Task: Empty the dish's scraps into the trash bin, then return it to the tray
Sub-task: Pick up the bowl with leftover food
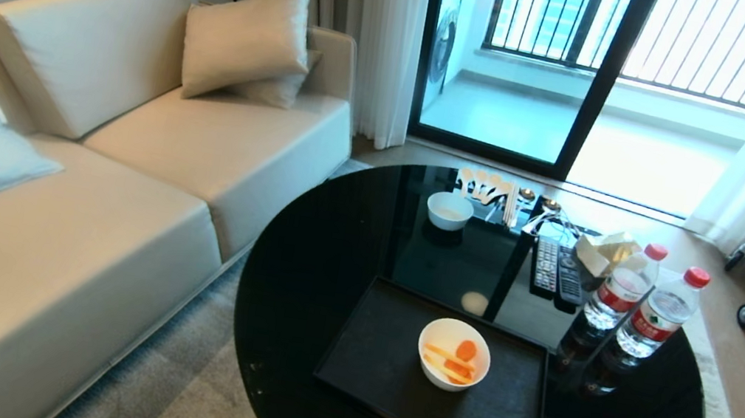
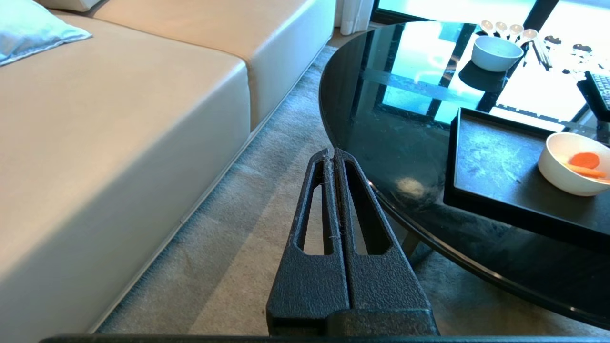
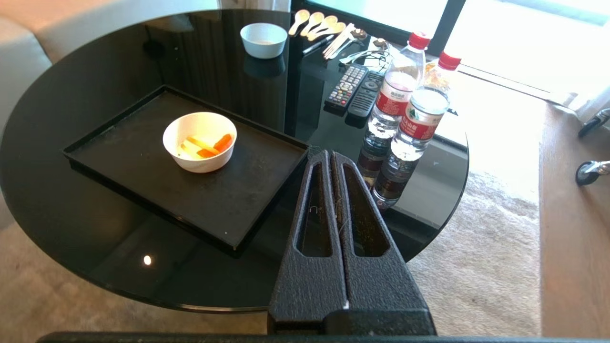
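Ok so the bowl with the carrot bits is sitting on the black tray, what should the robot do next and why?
Probably open the right gripper and bring it toward the bowl. The bowl stands on the tray with the carrot scraps in it, nothing holds it, and both grippers are shut and off the table; the left gripper hangs over the carpet farther away. No trash bin is in view.

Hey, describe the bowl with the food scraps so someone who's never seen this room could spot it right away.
Find the round black glass table beside the beige sofa; on its near side lies a black tray. The dish sits alone on that tray. Unlike the other white bowl at the table's far edge, this one holds orange carrot scraps.
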